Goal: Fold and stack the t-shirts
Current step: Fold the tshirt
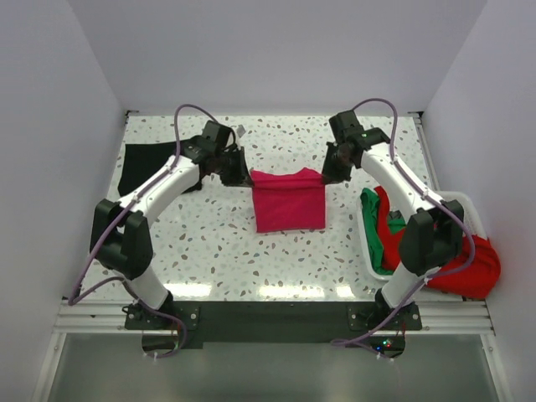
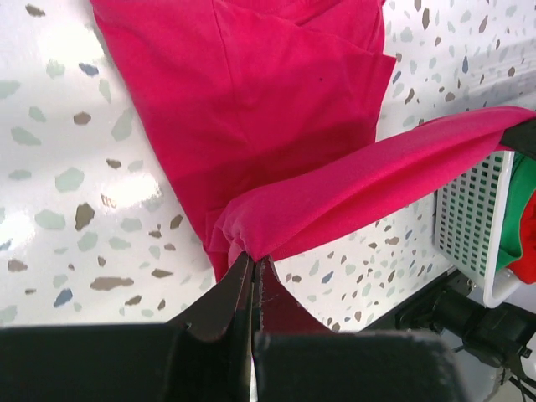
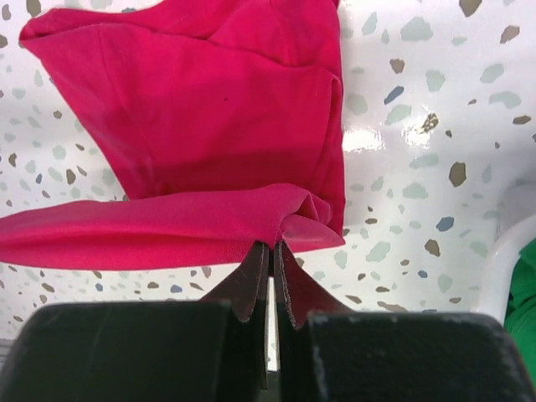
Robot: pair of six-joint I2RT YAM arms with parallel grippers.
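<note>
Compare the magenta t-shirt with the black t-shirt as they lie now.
The magenta t-shirt lies mid-table; the black t-shirt lies at the far left. The left gripper and right gripper are shut on the magenta one's raised edge; nothing holds the black one. Both rest on the table, outside the basket.

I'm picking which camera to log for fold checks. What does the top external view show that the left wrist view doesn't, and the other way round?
Only top external: the black t-shirt at the table's far left, and the left gripper and right gripper at the magenta t-shirt's two far corners. Only left wrist: the left gripper's jaws shut on a pinch of magenta cloth, a raised edge stretching away. Both: the magenta t-shirt on the speckled table, and the white basket with green cloth and red cloth.
</note>
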